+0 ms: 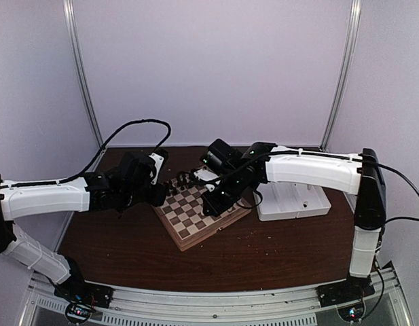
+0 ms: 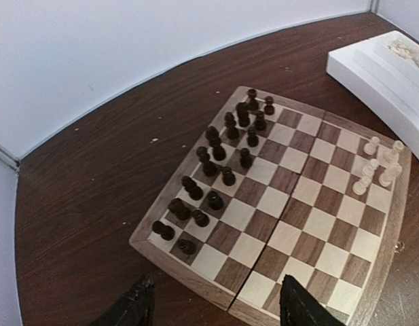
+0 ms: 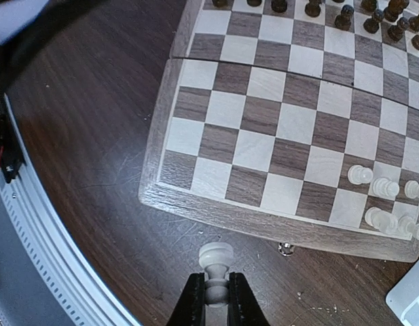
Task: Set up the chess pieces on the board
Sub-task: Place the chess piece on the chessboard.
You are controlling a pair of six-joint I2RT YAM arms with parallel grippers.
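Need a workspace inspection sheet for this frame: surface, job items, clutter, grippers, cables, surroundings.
Surface: dark wood table, scratched, with pale specks.
Job's things: board lies skewed to the table edge; cream chess pieces clustered at one corner; dark pieces in two rows on the opposite side.
Clutter: white tray beside the board.
Grippers: left gripper open, empty, at the board's edge; right gripper shut on a cream piece, off the board.
Cables: black cable loops over the left arm; another by the right arm.
Surroundings: pale walls, metal posts.
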